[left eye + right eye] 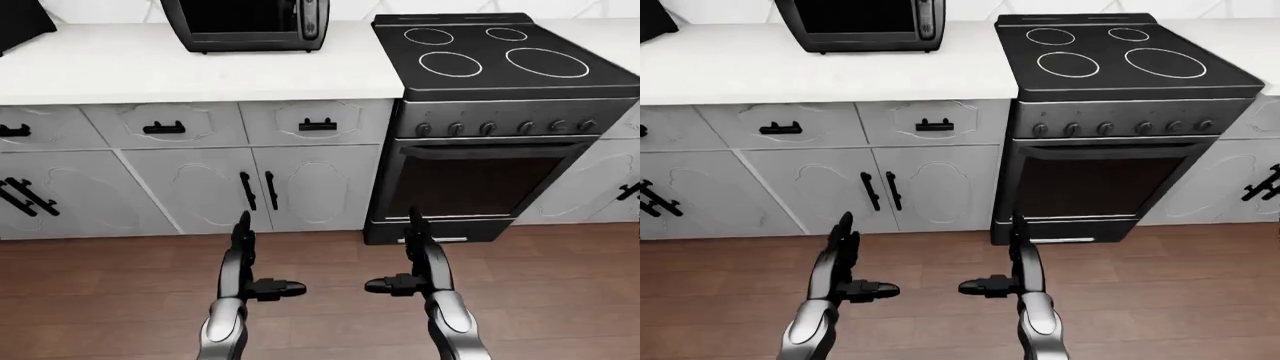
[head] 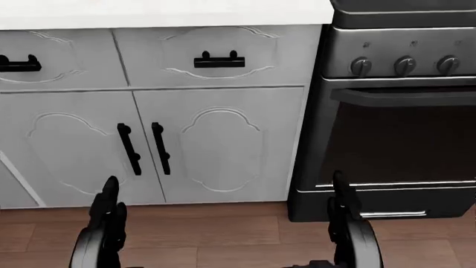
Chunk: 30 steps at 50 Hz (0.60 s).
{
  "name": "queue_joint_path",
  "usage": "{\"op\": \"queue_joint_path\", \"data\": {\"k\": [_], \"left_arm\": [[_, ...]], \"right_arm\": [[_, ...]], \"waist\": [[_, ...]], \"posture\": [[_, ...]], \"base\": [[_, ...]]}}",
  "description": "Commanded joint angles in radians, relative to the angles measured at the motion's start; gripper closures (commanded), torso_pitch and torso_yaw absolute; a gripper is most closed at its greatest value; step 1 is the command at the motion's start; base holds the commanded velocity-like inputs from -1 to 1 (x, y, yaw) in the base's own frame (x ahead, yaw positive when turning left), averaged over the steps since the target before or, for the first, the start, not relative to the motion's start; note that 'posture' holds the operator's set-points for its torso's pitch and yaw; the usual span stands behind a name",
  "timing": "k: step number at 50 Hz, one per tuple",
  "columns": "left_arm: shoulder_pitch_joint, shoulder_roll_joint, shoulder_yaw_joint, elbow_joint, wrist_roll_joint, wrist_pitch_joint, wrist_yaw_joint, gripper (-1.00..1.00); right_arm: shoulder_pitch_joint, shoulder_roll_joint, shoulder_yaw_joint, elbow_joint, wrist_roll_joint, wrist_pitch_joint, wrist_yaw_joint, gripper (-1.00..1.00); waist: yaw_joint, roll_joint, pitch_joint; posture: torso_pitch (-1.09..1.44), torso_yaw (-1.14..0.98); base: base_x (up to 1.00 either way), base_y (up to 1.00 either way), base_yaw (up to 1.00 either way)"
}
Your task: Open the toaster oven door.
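Toaster oven (image 1: 247, 25) sits closed on the worktop (image 1: 120, 71), upper left — out of reach; left robot hand (image 1: 247, 264) and right robot hand (image 1: 418, 262) hang spread, empty, low over floor.

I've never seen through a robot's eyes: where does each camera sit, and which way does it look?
Left-eye view: on the head, facing the black toaster oven and black stove; both robot hands show.
Right-eye view: its twin, showing nearly the same scene.
Head view: on the head, aimed lower at grey cabinet doors; left robot hand and right robot hand show.
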Motion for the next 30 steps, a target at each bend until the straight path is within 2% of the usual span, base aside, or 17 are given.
{"op": "queue_joint_path", "data": {"k": [1,3,5,7,8,11,14,17,25,30], "left_arm": [[-0.047,0.017,0.0,-0.136,0.007,-0.004,-0.009,-1.0],[-0.053,0.018,0.008,-0.17,0.007,0.027,-0.014,-1.0],[-0.043,0.016,0.003,-0.235,0.015,0.06,-0.019,-1.0],[-0.042,0.015,0.005,-0.277,0.019,0.087,-0.02,-1.0],[-0.045,0.016,0.008,-0.286,0.018,0.094,-0.023,-1.0],[-0.056,0.017,0.008,-0.368,0.018,0.164,-0.031,-1.0],[-0.075,0.018,0.013,-0.375,0.016,0.18,-0.034,-1.0],[-0.102,0.025,0.019,-0.454,0.017,0.26,-0.033,-1.0],[-0.223,0.061,0.067,-0.611,-0.003,0.464,-0.027,-1.0],[-0.317,0.093,0.105,-0.683,-0.04,0.588,-0.011,-1.0]], "right_arm": [[-0.052,-0.012,-0.011,-0.038,0.003,-0.078,0.002,-1.0],[-0.06,-0.016,-0.022,-0.027,0.007,-0.088,0.002,-1.0],[-0.054,-0.017,-0.024,-0.039,0.007,-0.091,0.001,-1.0],[-0.055,-0.018,-0.024,-0.049,0.008,-0.083,0.005,-1.0],[-0.057,-0.019,-0.022,-0.061,0.005,-0.073,0.006,-1.0],[-0.067,-0.025,-0.023,-0.112,-0.009,-0.032,0.005,-1.0],[-0.076,-0.025,-0.03,-0.148,-0.007,-0.003,0.002,-1.0],[-0.086,-0.034,-0.036,-0.269,-0.023,0.088,-0.004,-1.0],[-0.164,-0.049,-0.064,-0.468,-0.013,0.288,-0.009,-1.0],[-0.218,-0.065,-0.079,-0.521,0.011,0.363,-0.013,-1.0]], "waist": [[-0.002,-0.008,-0.001],[0.005,0.001,-0.063],[0.003,-0.007,-0.02],[0.006,-0.009,-0.069],[0.007,-0.008,-0.073],[0.008,-0.006,-0.078],[0.008,-0.003,-0.081],[0.01,-0.004,-0.087],[0.009,-0.006,-0.092],[0.008,-0.005,-0.09]], "posture": [[0.0,0.0],[0.0,0.0],[0.0,0.0],[0.0,0.0],[0.0,0.0],[0.0,0.0],[0.0,0.0],[0.0,0.0],[0.0,0.0],[0.0,0.0]], "base": [[0.0,0.0,0.0],[0.0,0.0,0.0],[0.0,0.0,0.0],[0.0,0.0,0.0],[0.0,0.0,0.0],[0.0,0.0,0.0],[0.0,0.0,0.0],[0.0,0.0,0.0],[0.0,0.0,0.0],[0.0,0.0,0.0]]}}
